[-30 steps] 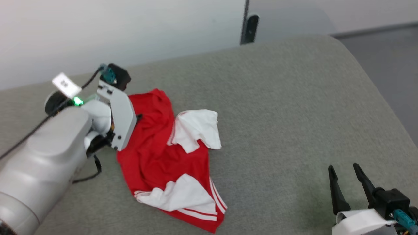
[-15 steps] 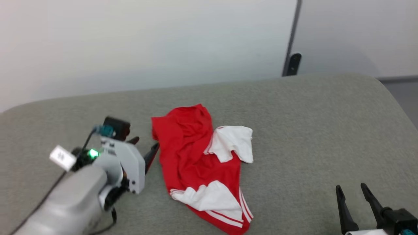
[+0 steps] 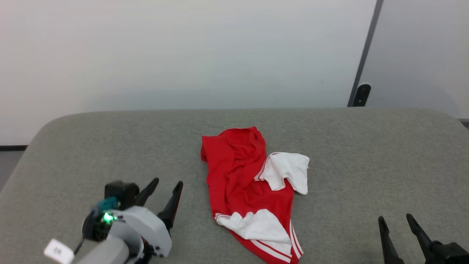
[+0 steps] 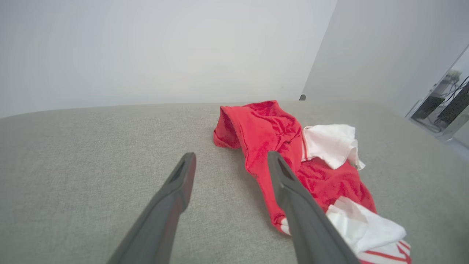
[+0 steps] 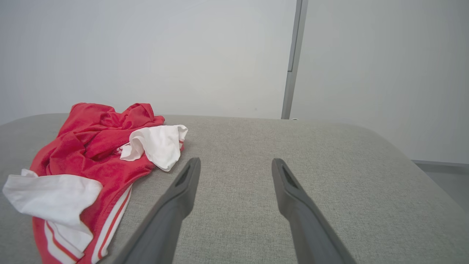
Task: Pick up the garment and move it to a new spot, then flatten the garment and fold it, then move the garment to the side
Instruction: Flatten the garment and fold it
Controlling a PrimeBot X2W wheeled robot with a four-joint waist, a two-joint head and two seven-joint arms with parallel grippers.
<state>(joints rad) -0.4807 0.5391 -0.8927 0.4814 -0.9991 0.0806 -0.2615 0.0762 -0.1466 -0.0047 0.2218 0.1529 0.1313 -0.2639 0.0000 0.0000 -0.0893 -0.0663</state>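
Grey padded tabletop (image 3: 348, 154) with rounded corners is sitting against a plain white wall (image 3: 183, 55). Near the middle of it the shirt (image 3: 238, 172) is lying crumpled, not yet flattened or folded. Its red body is bunching into long ridges and humping up at the far end. One white sleeve (image 3: 287, 170) is flopping out to the right, and a second white sleeve (image 3: 256, 225) is lying across the near end. Red-and-white stripes (image 3: 293, 247) are showing along the near hem. Over at the near left, the left claw (image 3: 168, 181) is hovering just beside the shirt, fingers spread apart and gripping nothing. In its wrist view one finger is overlapping the shirt's edge, but it's not touching. Well off to the right, the right claw (image 3: 395, 217) is sitting over bare tabletop, fingers also apart and empty.
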